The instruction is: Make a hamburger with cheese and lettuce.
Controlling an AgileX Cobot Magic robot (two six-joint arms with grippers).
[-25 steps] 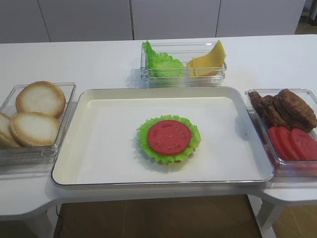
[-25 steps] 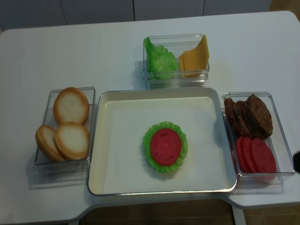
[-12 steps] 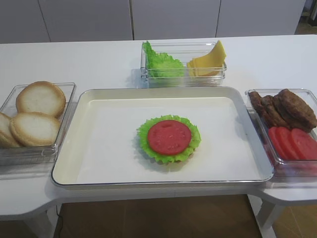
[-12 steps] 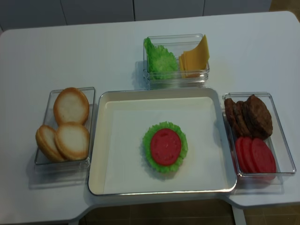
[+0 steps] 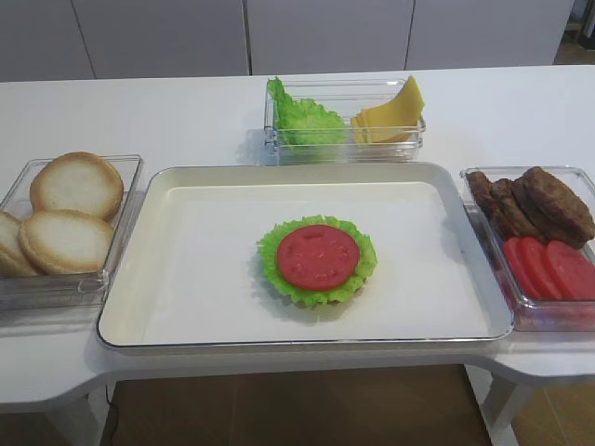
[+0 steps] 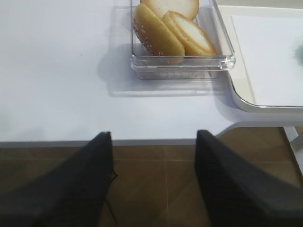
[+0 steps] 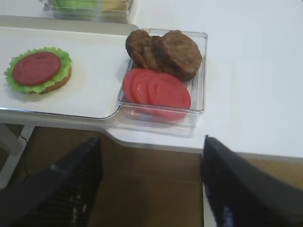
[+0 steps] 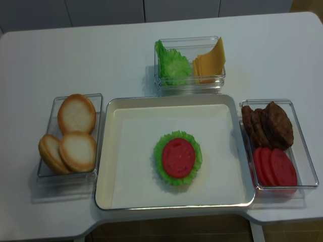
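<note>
We are looking at one hamburger point(image 5: 317, 263) sitting near the middle of the tray point(image 5: 186, 307): a bun base, one frilly lettuce point(image 5: 271, 251) leaf and one red tomato slice point(image 5: 318, 255) lying on top. Behind the tray, a clear back container point(image 5: 344, 93) is holding a bunch of green leaves point(image 5: 302, 119) on its left and the cheese point(image 5: 392, 110) slices on its right, too overlapped to count. On the left, three bun halves point(image 5: 67, 240) are resting in a clear bin point(image 5: 125, 200). On the right, another bin point(image 5: 567, 319) is carrying three brown patties point(image 5: 535, 203) and three tomato slices point(image 5: 550, 268). Our left gripper point(image 6: 154, 182) and right gripper point(image 7: 151, 184) are hanging higher than the table top, fingers spread wide apart and gripping nothing. Nothing is standing between the cheese and the hamburger.
</note>
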